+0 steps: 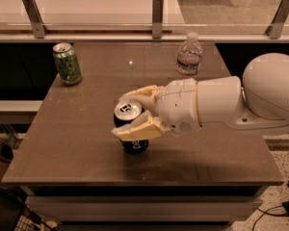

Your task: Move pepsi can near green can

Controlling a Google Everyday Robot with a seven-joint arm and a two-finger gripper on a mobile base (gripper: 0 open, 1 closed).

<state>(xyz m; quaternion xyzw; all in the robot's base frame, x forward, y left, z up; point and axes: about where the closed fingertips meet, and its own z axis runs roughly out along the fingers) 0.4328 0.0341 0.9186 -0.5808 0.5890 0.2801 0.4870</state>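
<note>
One pepsi can (134, 144) stands upright near the bench's (72, 148) front middle, well apart from the green can (67, 64) at the far left corner, so the move is not yet done. The claw (121, 115) reaches in level from the right, its fingers clasping the can's upper half.

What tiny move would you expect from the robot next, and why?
Probably lift the pepsi can slightly: the gripper seems closed on it near the front of the table, while the green can stands at the back left corner.
</note>
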